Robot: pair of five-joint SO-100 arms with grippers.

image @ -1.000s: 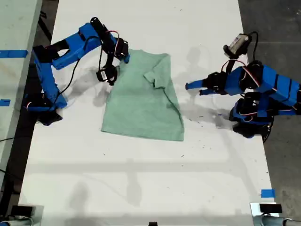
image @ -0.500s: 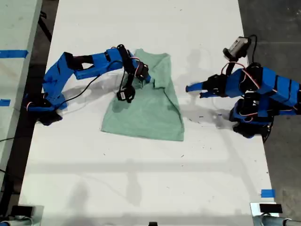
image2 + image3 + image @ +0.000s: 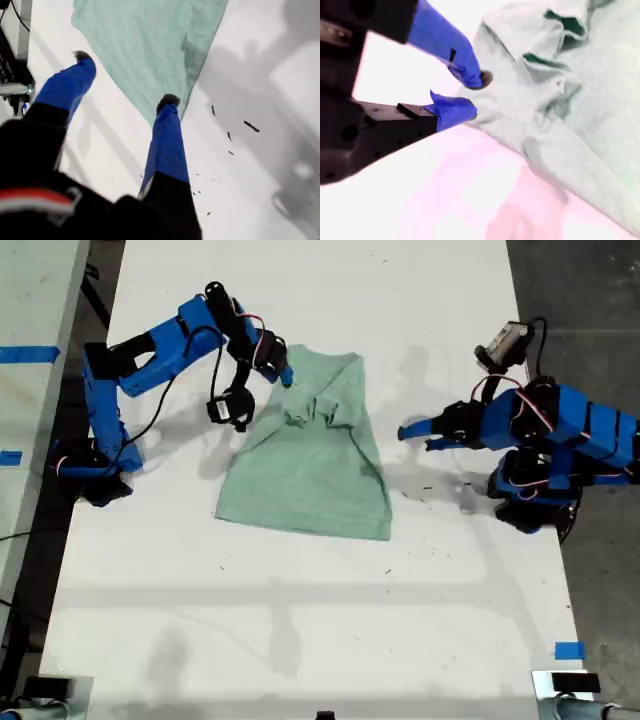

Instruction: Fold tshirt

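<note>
- Claw of my second gripper [image 3: 472,95] sits at the tshirt [image 3: 310,455] edge nearest the tabletop's far-left corner in the exterior view; jaws nearly closed, cannot tell if fabric is pinched between them.
- Tshirt lies partly folded on the white tabletop [image 3: 300,640], toward its far end, bunched just beside that claw.
- Claw of my first gripper [image 3: 125,85] is wide open, holding nothing, over bare tabletop beside the shirt's opposite edge.
</note>
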